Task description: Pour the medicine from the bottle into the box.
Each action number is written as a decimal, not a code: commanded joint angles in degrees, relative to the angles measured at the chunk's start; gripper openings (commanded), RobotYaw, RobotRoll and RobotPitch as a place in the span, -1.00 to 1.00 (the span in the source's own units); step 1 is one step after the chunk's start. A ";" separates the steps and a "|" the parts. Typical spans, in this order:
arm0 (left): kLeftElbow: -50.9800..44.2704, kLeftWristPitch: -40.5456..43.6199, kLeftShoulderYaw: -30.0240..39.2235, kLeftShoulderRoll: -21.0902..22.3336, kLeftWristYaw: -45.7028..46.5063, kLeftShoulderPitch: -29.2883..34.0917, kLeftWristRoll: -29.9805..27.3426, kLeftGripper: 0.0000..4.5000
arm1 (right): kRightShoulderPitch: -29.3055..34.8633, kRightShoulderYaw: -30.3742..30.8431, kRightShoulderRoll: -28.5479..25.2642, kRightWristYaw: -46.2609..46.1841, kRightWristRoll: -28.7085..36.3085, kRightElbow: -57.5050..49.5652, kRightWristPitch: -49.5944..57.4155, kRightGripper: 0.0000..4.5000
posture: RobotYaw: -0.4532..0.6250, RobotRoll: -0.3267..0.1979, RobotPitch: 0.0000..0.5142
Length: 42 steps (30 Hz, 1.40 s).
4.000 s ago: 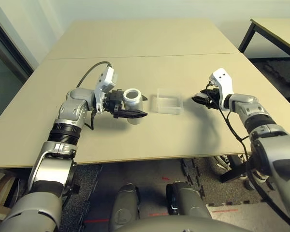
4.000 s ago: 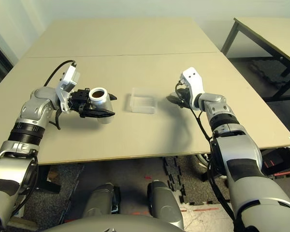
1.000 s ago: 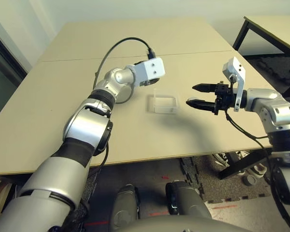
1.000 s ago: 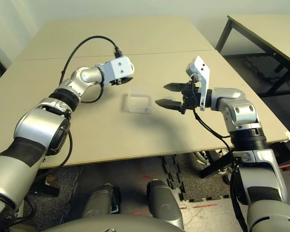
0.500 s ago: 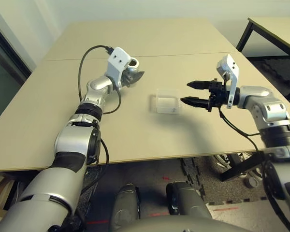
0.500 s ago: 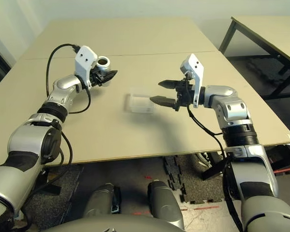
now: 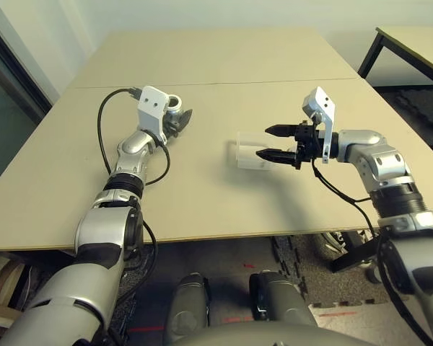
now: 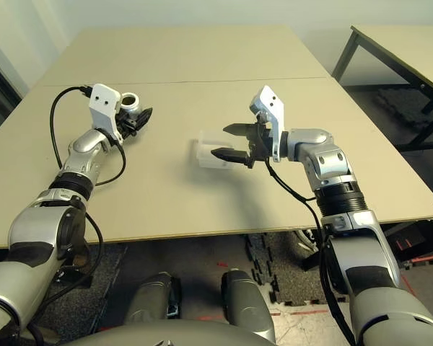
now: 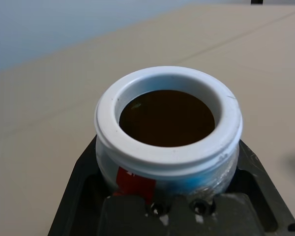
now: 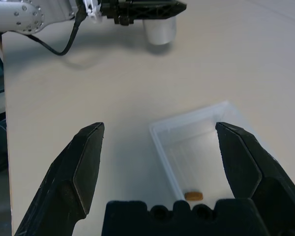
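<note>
On the beige table (image 7: 224,65), the box (image 7: 250,152)

Robotics lab or test room, plain and institutional. Large pale beige laminate desk (image 7: 224,194), made of two slabs butted together, seam running across beyond both end effectors. A second desk (image 7: 411,45) of the same top on black metal legs stands off beyond the right end effector (image 7: 272,142). Bare white wall (image 7: 224,13) behind. Floor under the near desk edge is dark grey interlocking foam mat (image 7: 303,281), with red tape marks (image 7: 330,308). Exposed black cable (image 7: 112,115) loops behind the left end effector (image 7: 182,120). No household furnishings.
</note>
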 commanded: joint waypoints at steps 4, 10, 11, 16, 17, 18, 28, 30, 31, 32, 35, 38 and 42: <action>0.49 -0.90 1.40 -1.06 0.00 2.04 -2.33 0.27 | 0.66 -0.26 -0.93 -0.08 0.23 -1.63 1.15 1.00 | -0.27 0.25 -0.60; 1.29 -0.08 2.43 -1.57 -0.56 2.44 -3.52 0.27 | 0.80 -0.41 -1.28 -0.16 0.49 -2.30 1.80 1.00 | -0.29 0.25 -0.61; 1.38 -0.08 2.37 -1.60 -0.66 2.51 -3.52 0.27 | 0.79 -0.50 -1.39 -0.16 0.54 -2.34 1.90 1.00 | -0.30 0.25 -0.61; 1.61 0.17 2.74 -1.60 -0.87 2.69 -3.90 0.60 | 0.92 -0.72 -1.62 -0.31 0.66 -2.47 1.96 1.00 | -0.30 0.25 -0.62; 1.54 0.27 2.85 -1.69 -1.15 2.81 -4.08 0.75 | 1.00 -0.77 -1.65 -0.34 0.70 -2.57 2.01 1.00 | -0.30 0.25 -0.62; 1.40 0.23 2.85 -1.79 -1.33 3.00 -4.13 0.92 | 1.07 -0.81 -1.69 -0.36 0.72 -2.64 2.04 1.00 | -0.30 0.25 -0.62; -4.17 -1.08 2.98 -1.85 -4.20 6.46 -5.52 0.97 | 1.09 -0.92 -1.78 -0.61 0.96 -2.54 1.96 1.00 | -0.28 0.25 -0.63; -6.91 -0.97 3.25 -1.49 -4.76 7.96 -6.28 0.97 | 1.15 -0.90 -1.78 -0.61 1.05 -2.54 1.90 1.00 | -0.28 0.25 -0.63; -8.37 -0.64 3.52 -1.33 -4.97 8.76 -6.88 0.97 | 1.18 -0.89 -1.75 -0.62 1.10 -2.52 1.87 1.00 | -0.27 0.25 -0.63; -9.90 -0.11 3.74 -1.17 -5.09 9.62 -7.43 0.97 | 1.20 -0.88 -1.70 -0.63 1.12 -2.45 1.81 1.00 | -0.27 0.25 -0.63; -15.61 1.78 3.92 -0.70 -5.83 12.95 -8.68 0.97 | 1.15 -0.72 -1.42 -0.62 1.14 -2.14 1.56 1.00 | -0.25 0.25 -0.62; -21.34 3.85 3.60 -0.37 -5.97 16.29 -9.48 0.97 | 1.00 -0.59 -1.21 -0.53 1.11 -1.85 1.33 1.00 | -0.23 0.25 -0.63; -29.17 7.61 3.50 0.65 -6.78 20.90 -10.97 0.97 | 0.97 -0.57 -1.19 -0.22 1.22 -1.70 1.24 1.00 | -0.21 0.25 -0.62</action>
